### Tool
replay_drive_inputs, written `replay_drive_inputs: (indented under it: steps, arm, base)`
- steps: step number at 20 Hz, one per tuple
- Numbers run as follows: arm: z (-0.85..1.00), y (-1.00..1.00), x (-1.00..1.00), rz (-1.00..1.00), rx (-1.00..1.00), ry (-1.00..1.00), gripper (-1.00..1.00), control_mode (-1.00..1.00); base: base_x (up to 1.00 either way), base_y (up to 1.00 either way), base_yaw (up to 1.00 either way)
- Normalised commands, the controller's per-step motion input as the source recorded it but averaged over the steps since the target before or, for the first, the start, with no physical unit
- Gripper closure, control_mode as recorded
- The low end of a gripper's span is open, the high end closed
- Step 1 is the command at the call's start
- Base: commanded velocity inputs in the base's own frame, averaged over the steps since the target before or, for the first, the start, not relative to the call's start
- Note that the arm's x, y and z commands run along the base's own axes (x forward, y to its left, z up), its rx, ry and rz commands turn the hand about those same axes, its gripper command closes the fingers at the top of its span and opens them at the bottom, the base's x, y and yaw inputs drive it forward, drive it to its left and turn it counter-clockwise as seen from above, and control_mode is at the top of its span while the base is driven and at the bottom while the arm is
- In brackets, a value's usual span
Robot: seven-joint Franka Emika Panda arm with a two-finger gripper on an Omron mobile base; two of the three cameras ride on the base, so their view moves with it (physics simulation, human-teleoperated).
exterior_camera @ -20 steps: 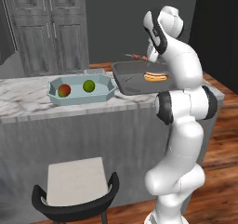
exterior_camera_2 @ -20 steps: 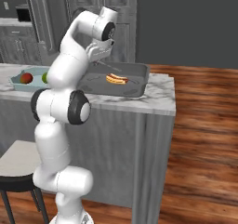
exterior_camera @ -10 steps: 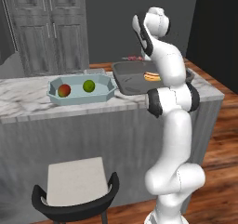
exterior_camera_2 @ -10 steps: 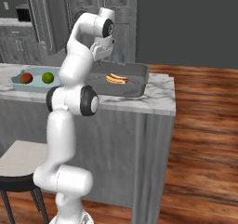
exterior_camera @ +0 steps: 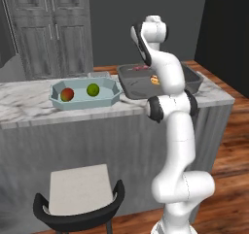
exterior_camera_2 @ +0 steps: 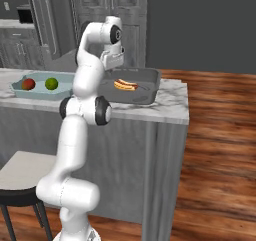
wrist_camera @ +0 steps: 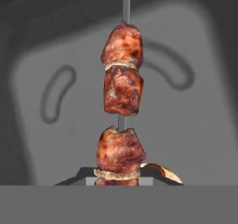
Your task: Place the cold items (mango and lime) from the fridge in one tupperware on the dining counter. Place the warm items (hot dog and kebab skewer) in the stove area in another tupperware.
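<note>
The kebab skewer (wrist_camera: 122, 125) is chunks of browned meat on a thin metal stick, hanging right over the dark grey rectangular tupperware (exterior_camera_2: 145, 92). That tray sits on the marble dining counter (exterior_camera: 29, 107) with the hot dog (exterior_camera_2: 125, 85) lying flat inside it. Further along the counter there's the pale blue-green eight-sided tupperware (exterior_camera: 113, 95), with the red-and-green mango (exterior_camera: 67, 94) and the bright green lime (exterior_camera: 93, 89) sitting next to each other in it.

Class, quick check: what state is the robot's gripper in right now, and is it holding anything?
Gripper: closed on the kebab skewer, held above the dark grey tray.
</note>
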Motion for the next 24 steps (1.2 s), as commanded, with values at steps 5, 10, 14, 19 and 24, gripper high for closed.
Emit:
replay_drive_inputs:
  steps: [5,10,14,19,24]
  arm:
    - [-0.38,0.00,0.18,0.00,-0.10,0.08,1.00,-1.00]
    - [-0.11,0.00,-0.03,0.00,-0.01,0.07,1.00,-1.00]
    - [-0.19,0.01,-0.06,-0.01,0.00,0.13,1.00,-1.00]
    - [-0.29,0.01,0.00,-0.01,0.00,0.14,1.00,-1.00]
    - [-0.17,0.01,0.00,0.00,0.00,0.06,1.00,-1.00]
  base:
    - [0.00,0.00,0.00]
    - [0.00,0.00,0.00]
    - [0.00,0.00,0.00]
    - [0.00,0.00,0.00]
    - [0.00,0.00,0.00]
